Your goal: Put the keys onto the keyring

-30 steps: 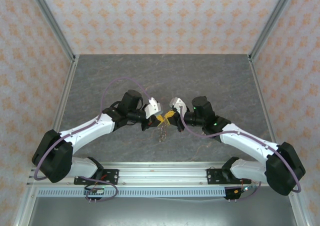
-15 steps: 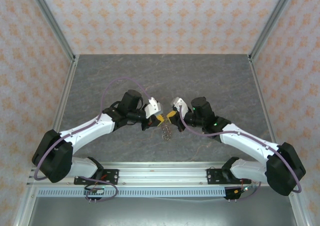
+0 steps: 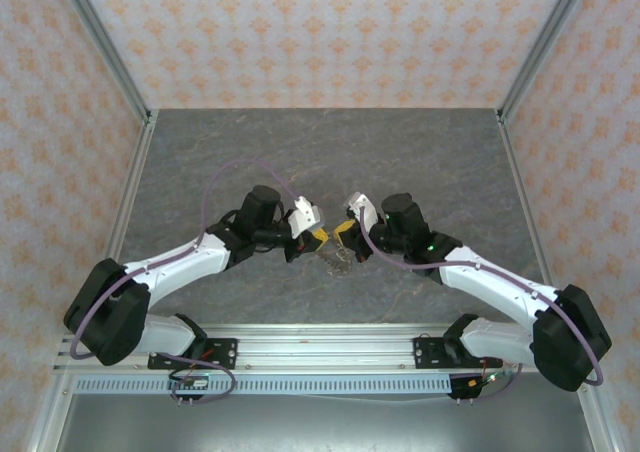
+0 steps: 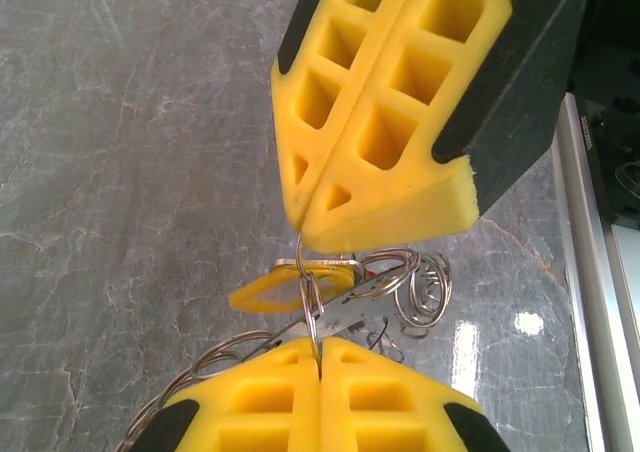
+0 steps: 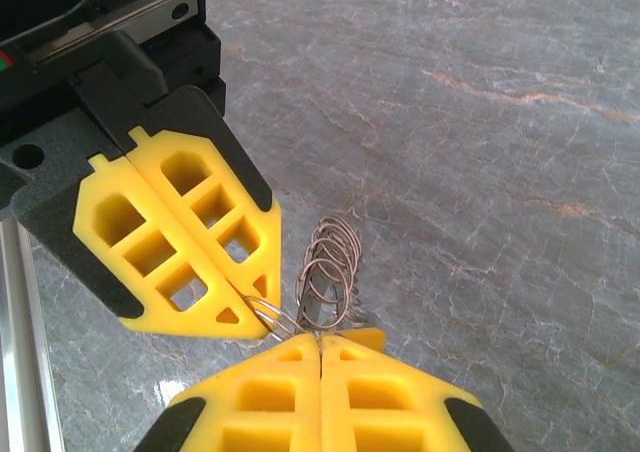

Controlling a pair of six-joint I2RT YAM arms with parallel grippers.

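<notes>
Now, nearest the left wrist camera, the left gripper (image 4: 320, 357) is pinched together on a thin wire loop of the keyring (image 4: 418, 277). Just past its tips the yellow key (image 4: 285, 287) hangs at that loop, seemingly threaded on it. Farther on, the right gripper (image 4: 305, 217) is clamped on the same wire, tip to tip with the left, above the grey table (image 4: 120, 172). Best to keep both pinches firm, avoid twisting the wire, and work the key round the coil slowly
</notes>
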